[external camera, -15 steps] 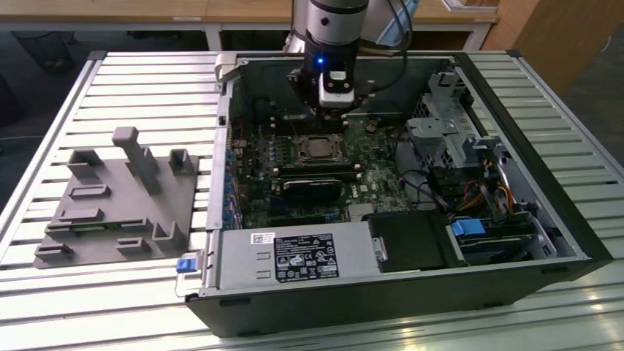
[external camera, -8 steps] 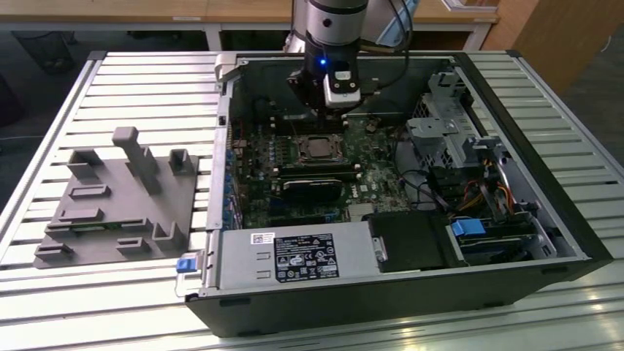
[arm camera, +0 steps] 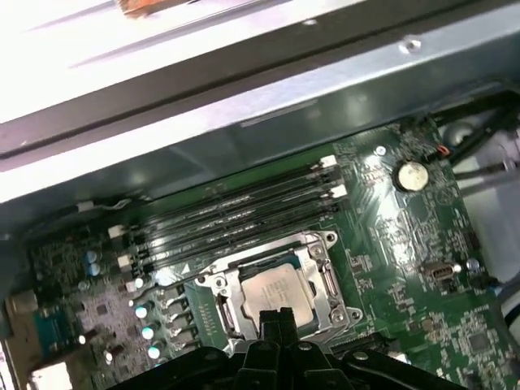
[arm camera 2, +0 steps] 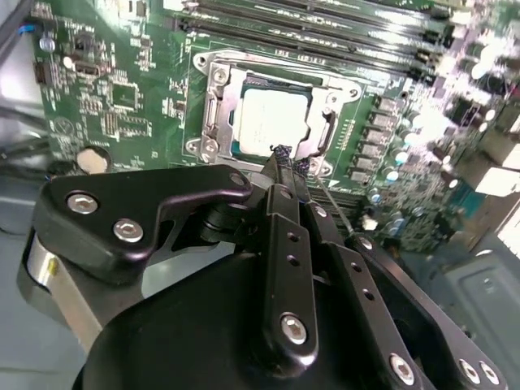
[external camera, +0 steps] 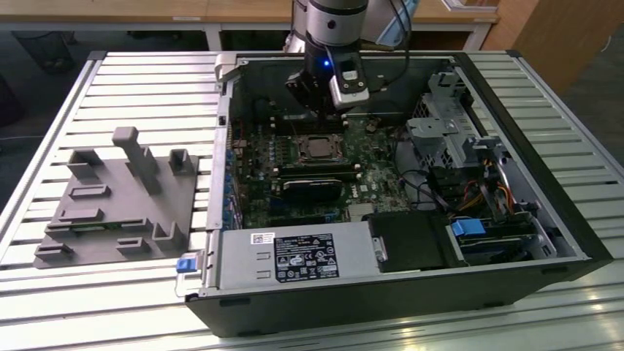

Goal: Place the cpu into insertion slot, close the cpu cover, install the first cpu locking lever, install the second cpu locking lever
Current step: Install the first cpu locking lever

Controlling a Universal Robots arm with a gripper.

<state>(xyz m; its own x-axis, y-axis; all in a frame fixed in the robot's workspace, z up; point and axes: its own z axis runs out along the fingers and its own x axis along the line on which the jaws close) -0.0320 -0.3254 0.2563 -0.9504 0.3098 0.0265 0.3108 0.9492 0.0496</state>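
Lying open on the tabletop [external camera: 127, 80], the computer case [external camera: 292, 307] holds a green board [arm camera 2: 122, 89]; its insertion slot [arm camera 2: 258, 80] carries the cpu [arm camera 2: 272, 122], the cpu cover [arm camera 2: 213, 114] down around it. The jaws, pinched together and empty, hang at the slot's 12 o'clock in the exterior view.

Slatted metal table [external camera: 127, 80] (wooden desks [external camera: 117, 11] behind)
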